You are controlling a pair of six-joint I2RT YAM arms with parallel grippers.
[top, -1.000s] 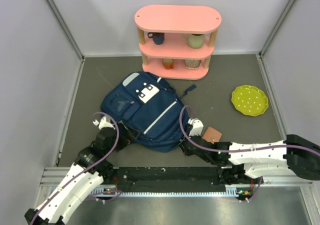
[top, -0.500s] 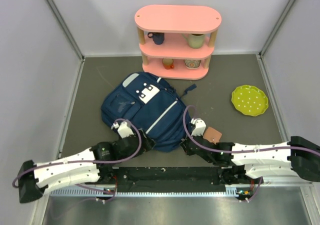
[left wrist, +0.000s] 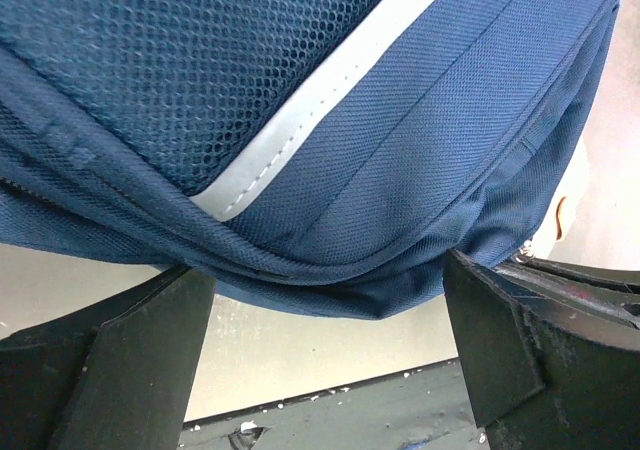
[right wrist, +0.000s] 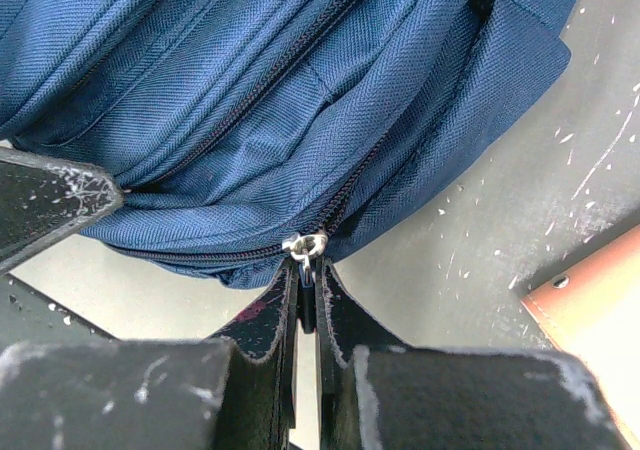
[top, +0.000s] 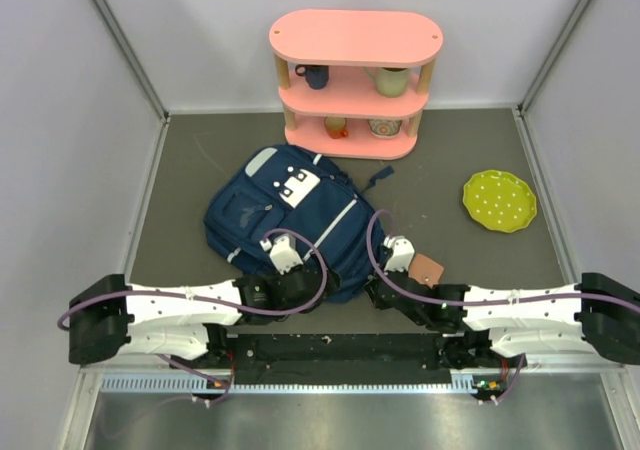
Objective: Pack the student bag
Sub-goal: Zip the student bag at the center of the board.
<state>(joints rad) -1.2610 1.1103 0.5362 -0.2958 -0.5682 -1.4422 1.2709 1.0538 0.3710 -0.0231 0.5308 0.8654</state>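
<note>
The student bag (top: 290,215), navy blue with white stripes and a white patch, lies flat in the middle of the table. My left gripper (top: 297,282) is at the bag's near edge; in the left wrist view it (left wrist: 325,320) stands wide open, the bag's (left wrist: 330,120) lower seam hanging between the two fingers (left wrist: 140,360) without touching them. My right gripper (top: 374,288) is at the bag's near right corner. In the right wrist view it (right wrist: 306,275) is shut on the zipper pull below the metal slider (right wrist: 305,244) of a closed zip on the bag (right wrist: 260,90).
A small brown wallet-like item (top: 427,268) lies just right of the bag, beside my right wrist. A green dotted plate (top: 499,200) sits at the right. A pink shelf (top: 355,80) with cups stands at the back. A black rail (top: 340,348) runs along the near edge.
My left arm has swung from the bag's left side rightwards to its near edge, staying open. The right gripper has kept its hold on the zipper pull and barely moved.
</note>
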